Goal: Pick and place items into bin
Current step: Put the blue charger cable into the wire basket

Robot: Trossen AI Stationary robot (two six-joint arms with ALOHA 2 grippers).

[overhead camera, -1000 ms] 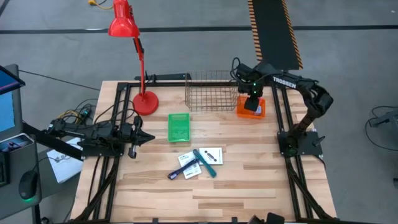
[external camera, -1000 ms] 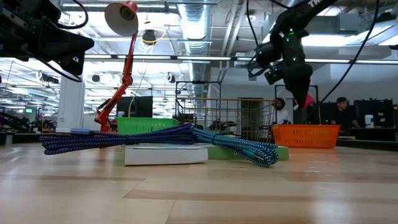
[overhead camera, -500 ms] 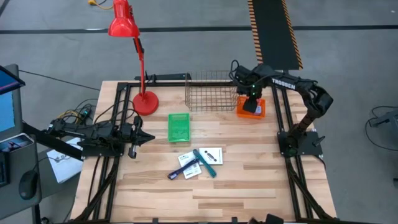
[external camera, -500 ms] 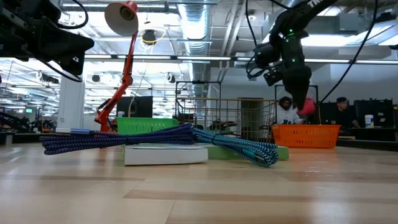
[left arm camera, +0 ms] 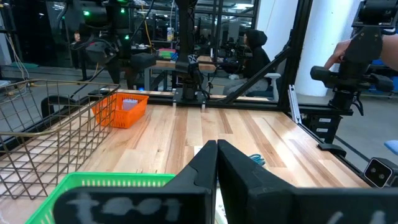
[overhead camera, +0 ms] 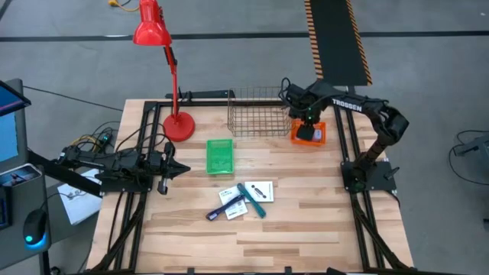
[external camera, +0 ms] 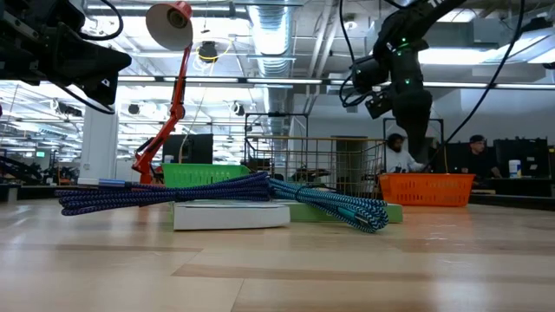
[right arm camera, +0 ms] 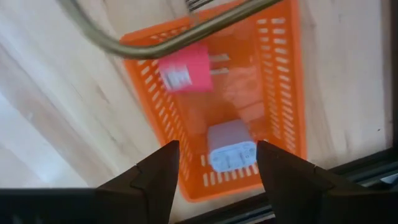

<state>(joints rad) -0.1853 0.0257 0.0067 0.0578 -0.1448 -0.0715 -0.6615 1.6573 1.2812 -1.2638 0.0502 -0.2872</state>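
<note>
My right gripper (right arm camera: pixel 214 180) hangs open over the orange bin (overhead camera: pixel 309 133) at the table's far right, touching nothing. Below it, inside the bin, are a small pink-red plug-like object (right arm camera: pixel 185 68) and a white block (right arm camera: pixel 231 147). White printed cards (overhead camera: pixel 261 189), a dark blue braided cord (overhead camera: pixel 223 210) and a teal braided cord (overhead camera: pixel 252 200) lie flat mid-table; the low view shows the two cords (external camera: pixel 260 186) draped over the cards. My left gripper (overhead camera: pixel 180 169) waits shut at the table's left side.
A wire basket (overhead camera: pixel 260 114) stands just left of the orange bin, its rim bar (right arm camera: pixel 186 28) crossing the right wrist view. A green bin (overhead camera: pixel 220 156) sits left of centre, a red lamp (overhead camera: pixel 178 124) at far left. Bare wood spans the near half (overhead camera: pixel 290 237).
My right gripper has let go of the pink-red object, which was at its fingertips a second ago, hung lower half a second ago, and has now fallen into the orange bin. The gripper has shifted slightly toward the table's near-left above the bin.
</note>
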